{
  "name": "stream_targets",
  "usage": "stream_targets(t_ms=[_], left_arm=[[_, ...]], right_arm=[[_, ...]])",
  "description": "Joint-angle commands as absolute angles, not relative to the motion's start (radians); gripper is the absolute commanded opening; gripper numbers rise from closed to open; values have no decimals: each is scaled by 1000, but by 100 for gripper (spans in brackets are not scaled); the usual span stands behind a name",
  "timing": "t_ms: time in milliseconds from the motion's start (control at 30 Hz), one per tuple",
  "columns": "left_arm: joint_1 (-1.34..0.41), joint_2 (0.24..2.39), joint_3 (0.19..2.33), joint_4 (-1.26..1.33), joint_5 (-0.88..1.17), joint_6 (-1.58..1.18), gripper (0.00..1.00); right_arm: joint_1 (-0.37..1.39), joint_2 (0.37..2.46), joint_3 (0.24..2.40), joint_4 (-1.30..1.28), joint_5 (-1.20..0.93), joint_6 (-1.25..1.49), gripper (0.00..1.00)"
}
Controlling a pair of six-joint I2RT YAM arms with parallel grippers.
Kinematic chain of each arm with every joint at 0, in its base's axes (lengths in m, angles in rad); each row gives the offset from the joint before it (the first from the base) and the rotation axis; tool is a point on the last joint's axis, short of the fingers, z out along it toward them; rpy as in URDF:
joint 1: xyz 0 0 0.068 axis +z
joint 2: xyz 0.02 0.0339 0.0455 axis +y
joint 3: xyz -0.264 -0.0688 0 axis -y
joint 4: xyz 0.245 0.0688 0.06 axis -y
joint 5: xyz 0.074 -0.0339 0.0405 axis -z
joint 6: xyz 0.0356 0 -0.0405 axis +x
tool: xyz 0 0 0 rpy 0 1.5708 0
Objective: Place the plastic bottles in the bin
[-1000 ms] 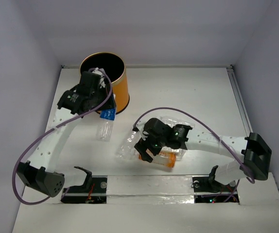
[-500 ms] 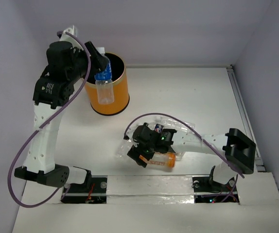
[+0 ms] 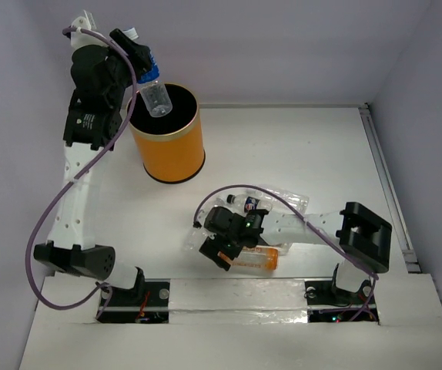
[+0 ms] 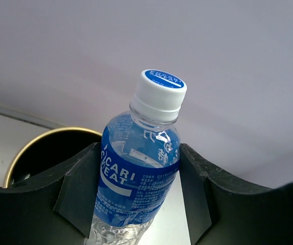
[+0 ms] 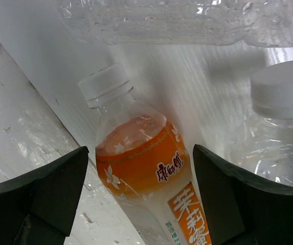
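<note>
Your left gripper [image 3: 140,63] is clamped on the blue-label bottle [image 3: 154,91] at its label, holding it high and tilted, cap up and away, with the base showing over the black mouth of the bin [image 3: 167,150] in the top view. Don't trust that overlap too far. The bottle hangs well above the gold rim, and in the wrist view the bin's opening sits off to the left of the bottle rather than under it. Let go from here and the base could catch the rim, and the bottle could bounce out onto the surface [image 3: 306,146] or knock the bin. A tilted drop from this height makes that more likely, so line it up and come lower first. Your right gripper [image 3: 219,250] is open, its jaws standing either side of the orange bottle [image 5: 141,163], which lies flat on the surface near the front edge with clear bottles [image 5: 162,20] crowded close beside it. Close there carelessly and a finger may pinch a neighbour too, or the round bottle may roll out and slide off the near edge. You cannot see from these views whether the jaws touch it yet.
</note>
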State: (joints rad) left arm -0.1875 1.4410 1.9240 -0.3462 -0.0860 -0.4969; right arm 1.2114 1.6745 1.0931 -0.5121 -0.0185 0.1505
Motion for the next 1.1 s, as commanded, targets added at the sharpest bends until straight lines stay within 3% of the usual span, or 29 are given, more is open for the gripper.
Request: stream_targets(t_ms=[0, 267, 367, 500, 700, 867, 967, 1067], left_arm=[[-181, 1482, 1896, -160, -187, -466, 21], [-181, 1540, 1717, 39, -232, -388, 23], [-181, 1549, 1665, 81, -216, -367, 38], [-181, 1552, 1641, 75, -189, -373, 67], [-181, 1503, 1649, 35, -149, -373, 84], [-181, 1437, 1649, -30, -92, -388, 85], [-181, 1356, 1609, -67, -37, -394, 79], [-181, 1238, 1484, -124, -6, -390, 67]], right_arm=[[1223, 1698, 1131, -492, -3, 178, 87], [1232, 1695, 1095, -472, 28, 228, 85], [1232, 1687, 1086, -466, 34, 238, 81], [1232, 1652, 1077, -448, 35, 238, 68], [1232, 1534, 1144, -534, 66, 212, 59], [1232, 1422, 1244, -603, 72, 204, 59], [1223, 1356, 1350, -620, 87, 206, 58], [1165, 1341, 1503, -620, 81, 196, 57]])
